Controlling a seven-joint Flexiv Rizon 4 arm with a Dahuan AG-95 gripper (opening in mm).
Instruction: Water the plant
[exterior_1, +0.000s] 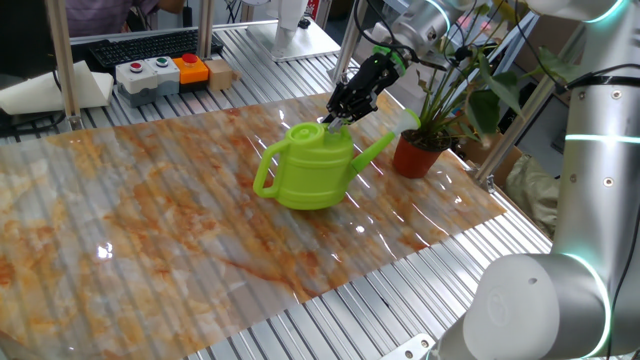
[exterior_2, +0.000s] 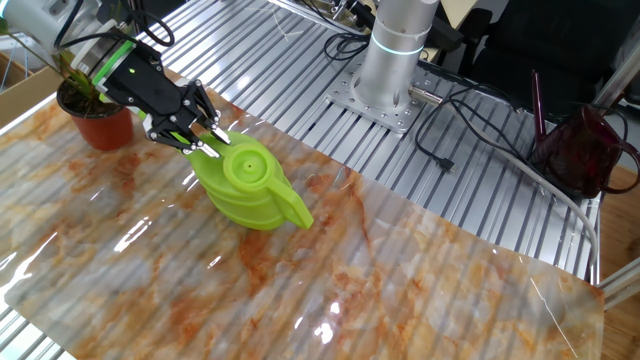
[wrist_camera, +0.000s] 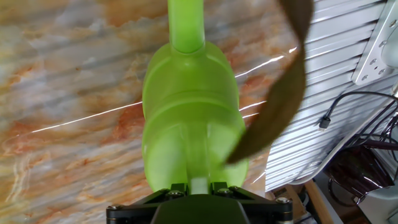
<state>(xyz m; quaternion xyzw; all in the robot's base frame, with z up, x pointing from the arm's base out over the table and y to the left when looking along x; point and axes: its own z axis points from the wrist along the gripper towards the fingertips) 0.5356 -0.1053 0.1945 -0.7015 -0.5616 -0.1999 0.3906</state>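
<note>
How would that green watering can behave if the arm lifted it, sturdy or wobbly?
Probably stiff: the watering can looks like moulded plastic. Likely light unless it holds water, which cannot be seen. Its long spout sits off to one side, so it may tilt or swing in the fingers.

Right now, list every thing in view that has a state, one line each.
watering can: upright on the table, spout toward the plant, gripped at its top.
gripper: shut on the can's top edge.
plant: upright in its pot beside the spout tip.
</note>
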